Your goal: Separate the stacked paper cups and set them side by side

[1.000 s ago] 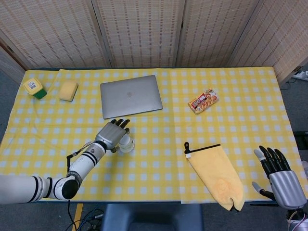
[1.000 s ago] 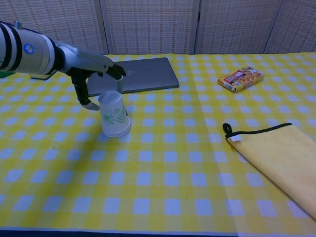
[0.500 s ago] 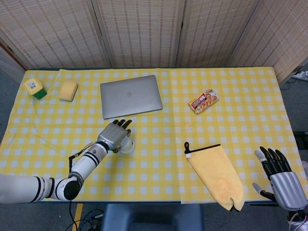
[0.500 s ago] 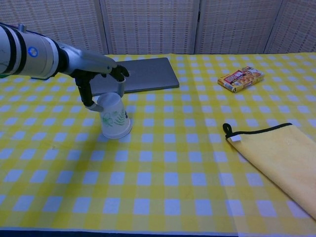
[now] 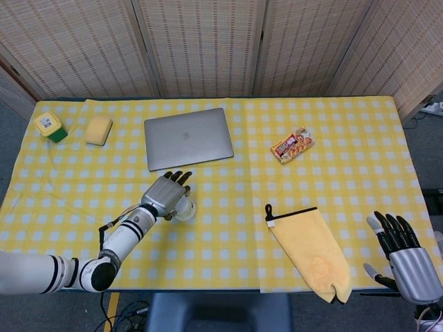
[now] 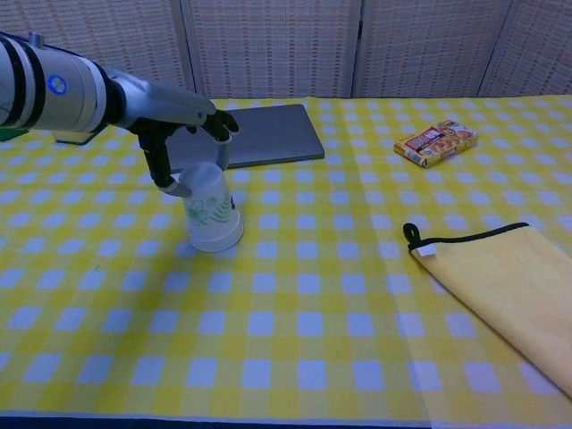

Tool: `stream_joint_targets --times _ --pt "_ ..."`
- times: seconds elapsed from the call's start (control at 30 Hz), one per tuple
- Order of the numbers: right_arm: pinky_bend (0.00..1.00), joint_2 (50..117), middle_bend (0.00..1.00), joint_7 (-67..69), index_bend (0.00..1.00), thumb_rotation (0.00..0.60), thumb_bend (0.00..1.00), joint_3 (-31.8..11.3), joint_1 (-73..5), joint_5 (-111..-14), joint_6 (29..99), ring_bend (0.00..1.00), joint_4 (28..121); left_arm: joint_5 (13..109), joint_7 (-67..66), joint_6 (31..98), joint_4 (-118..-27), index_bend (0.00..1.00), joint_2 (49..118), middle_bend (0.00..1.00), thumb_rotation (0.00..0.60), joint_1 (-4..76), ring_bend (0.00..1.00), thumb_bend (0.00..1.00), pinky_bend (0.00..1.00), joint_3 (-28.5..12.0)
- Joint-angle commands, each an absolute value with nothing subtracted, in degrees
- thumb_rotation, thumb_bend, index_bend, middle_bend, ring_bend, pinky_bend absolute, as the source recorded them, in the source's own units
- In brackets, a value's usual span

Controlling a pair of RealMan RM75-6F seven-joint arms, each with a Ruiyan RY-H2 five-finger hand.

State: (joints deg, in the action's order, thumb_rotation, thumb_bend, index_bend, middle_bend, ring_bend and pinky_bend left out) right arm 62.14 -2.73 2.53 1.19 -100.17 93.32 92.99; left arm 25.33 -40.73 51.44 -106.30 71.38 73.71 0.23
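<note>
A desk (image 5: 360, 138) covered in a yellow and white checked cloth. A closed grey laptop (image 5: 187, 137) lies toward the back. To its right sits a snack packet (image 5: 292, 144). A yellow cloth with black trim (image 5: 309, 250) lies near the front right edge. At the back left, a yellow sponge (image 5: 99, 129) rests beside a green container with a yellow lid (image 5: 50, 126).

The left arm reaches forward from the near left, forearm low over the bench, its hand (image 6: 183, 134) arched downward with fingers (image 5: 181, 180) curled and the thumb touching what it covers. The right hand (image 5: 405, 257) waits at the near right edge, fingers straight and spread, holding nothing.
</note>
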Motion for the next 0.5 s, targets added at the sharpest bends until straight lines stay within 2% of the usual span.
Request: stream_joint_targets --times 0.03,0.5 --pt "0.0 62.03 0.0 -2.48 0.0 0.6 0.2 2.6 1.27 -100.36 93.53 0.0 92.94 24.43 -41.58 52.43 -107.49 0.35 70.87 0.0 0.6 74.24 0.0 0.33 0.16 0.03" --pt "0.0 61.31 0.0 -0.63 0.0 0.6 0.2 2.95 1.63 -101.26 94.59 0.0 92.52 18.2 -48.06 61.7 -120.02 0.34 64.66 0.0 0.6 78.26 0.0 0.33 0.16 -3.19"
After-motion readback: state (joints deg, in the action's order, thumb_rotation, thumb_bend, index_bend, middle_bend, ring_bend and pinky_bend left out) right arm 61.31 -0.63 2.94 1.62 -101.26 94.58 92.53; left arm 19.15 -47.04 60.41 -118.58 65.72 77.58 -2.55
